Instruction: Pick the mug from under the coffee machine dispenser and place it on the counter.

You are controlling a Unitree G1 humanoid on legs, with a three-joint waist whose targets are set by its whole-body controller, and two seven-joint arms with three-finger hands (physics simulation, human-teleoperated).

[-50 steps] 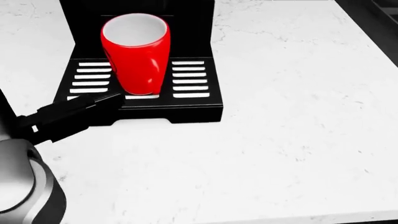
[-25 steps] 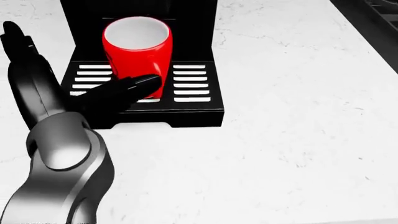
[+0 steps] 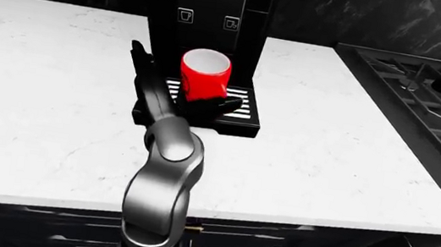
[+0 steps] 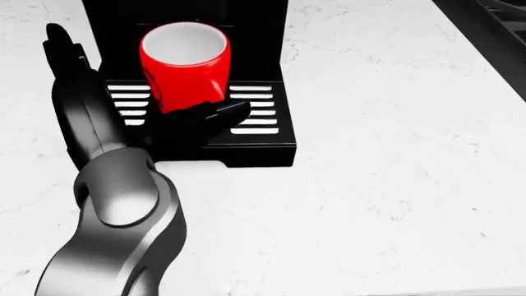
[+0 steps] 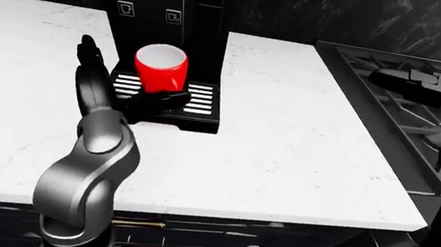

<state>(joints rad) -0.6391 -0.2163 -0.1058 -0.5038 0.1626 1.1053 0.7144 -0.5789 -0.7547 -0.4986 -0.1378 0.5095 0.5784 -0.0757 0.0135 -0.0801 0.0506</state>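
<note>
**A:** Since the half-second-old frame, left hand (image 4: 148,105) had pushed further in; its lower finger sat further right across the slotted black drip tray (image 4: 261,111), just under the glossy red mug with white interior (image 4: 185,65)

**B:** Grip?

**A:** None. Fingers spread open either side, not closed round it. Mug stood upright on the tray under the black coffee machine (image 3: 214,7) dispenser

**B:** Step?

**A:** Reach, pre-grasp. Next, I'd judge: close on the mug, lift, shift to white marble counter (image 4: 394,185). Right hand (image 5: 431,81) hung over the stove, apparently open
</note>
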